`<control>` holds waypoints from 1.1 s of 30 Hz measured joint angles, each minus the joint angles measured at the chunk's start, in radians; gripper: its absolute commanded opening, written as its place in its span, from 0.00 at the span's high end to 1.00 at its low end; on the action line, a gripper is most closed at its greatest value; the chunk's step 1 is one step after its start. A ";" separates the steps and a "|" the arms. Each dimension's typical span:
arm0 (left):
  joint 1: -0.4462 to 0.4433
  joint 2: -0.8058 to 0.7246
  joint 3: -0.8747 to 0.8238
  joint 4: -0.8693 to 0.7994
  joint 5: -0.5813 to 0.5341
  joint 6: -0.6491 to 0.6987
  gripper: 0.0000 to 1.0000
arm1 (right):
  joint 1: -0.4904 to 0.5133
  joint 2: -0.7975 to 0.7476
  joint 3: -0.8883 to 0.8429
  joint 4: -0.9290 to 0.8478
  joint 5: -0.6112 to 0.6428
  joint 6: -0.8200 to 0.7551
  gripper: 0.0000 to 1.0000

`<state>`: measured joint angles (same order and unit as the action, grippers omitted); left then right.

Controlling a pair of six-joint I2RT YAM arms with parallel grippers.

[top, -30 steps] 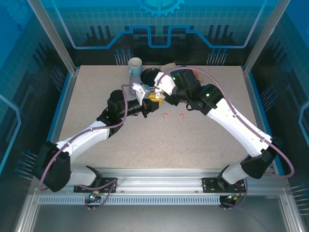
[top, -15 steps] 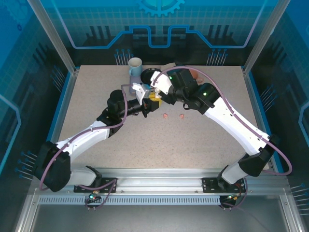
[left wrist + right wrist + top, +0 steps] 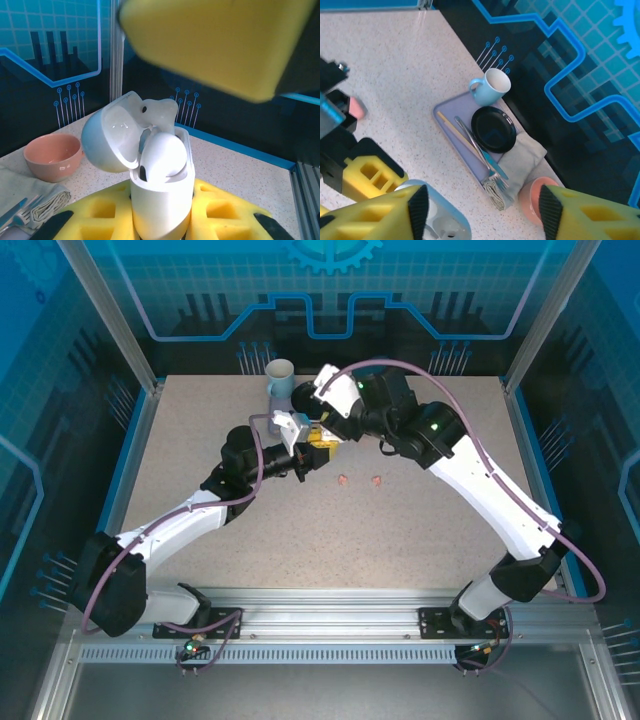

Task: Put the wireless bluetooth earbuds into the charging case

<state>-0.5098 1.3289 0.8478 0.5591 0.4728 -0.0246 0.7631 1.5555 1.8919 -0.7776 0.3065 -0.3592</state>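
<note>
Yellow foam pads (image 3: 585, 220): these line the fingers of both grippers.
Left gripper (image 3: 162, 227): its fingers are drawn close together and clamped on the lower body of the charging case (image 3: 162, 200). It holds the case upright above the table (image 3: 400, 530), towards the far side.
Lid (image 3: 107, 137): hinged open, tipped back to the left in the left wrist view.
White earbud (image 3: 162, 155): sits in the mouth of the case, its rounded head standing above the rim.
Right gripper (image 3: 482, 207): its fingers are well apart and grip nothing. It hovers just over the open case.
Small pink objects: two lie on the table just near and right of the case. The second one (image 3: 376, 480) lies apart from the first.
Tray (image 3: 451, 112): at the far edge of the table, bearing a blue mug (image 3: 492, 85), a black plate (image 3: 493, 129) and cutlery.
Pink bowl (image 3: 52, 155): stands beside a folded cloth.
</note>
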 measured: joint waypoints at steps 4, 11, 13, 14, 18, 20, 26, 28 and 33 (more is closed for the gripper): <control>0.000 0.000 0.000 0.003 0.000 0.000 1.00 | -0.057 -0.001 0.035 0.000 -0.035 0.115 0.29; 0.000 0.000 0.000 0.019 -0.010 -0.002 1.00 | -0.301 -0.067 -0.088 0.037 -0.299 0.538 0.26; 0.000 0.000 0.000 0.026 -0.014 -0.002 1.00 | -0.342 -0.090 -0.157 0.058 -0.381 0.642 0.26; 0.000 0.000 0.000 0.030 -0.016 -0.002 1.00 | -0.353 -0.097 -0.189 0.066 -0.418 0.690 0.26; 0.000 0.000 0.000 0.043 -0.024 -0.002 1.00 | -0.358 -0.105 -0.307 0.130 -0.545 0.842 0.26; 0.000 0.000 0.000 0.043 -0.024 -0.003 1.00 | -0.358 -0.105 -0.349 0.167 -0.584 0.897 0.27; 0.000 0.005 -0.001 0.053 -0.031 -0.003 1.00 | -0.352 -0.111 -0.366 0.244 -0.633 0.973 0.27; 0.000 0.006 -0.001 0.052 -0.031 -0.003 1.00 | -0.340 -0.117 -0.366 0.257 -0.649 0.982 0.27; 0.000 0.008 -0.001 0.052 -0.031 -0.003 1.00 | -0.320 -0.125 -0.355 0.277 -0.679 0.988 0.27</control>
<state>-0.5098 1.3365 0.8467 0.6113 0.4419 -0.0273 0.4431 1.4303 1.5368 -0.5007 -0.3721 0.6292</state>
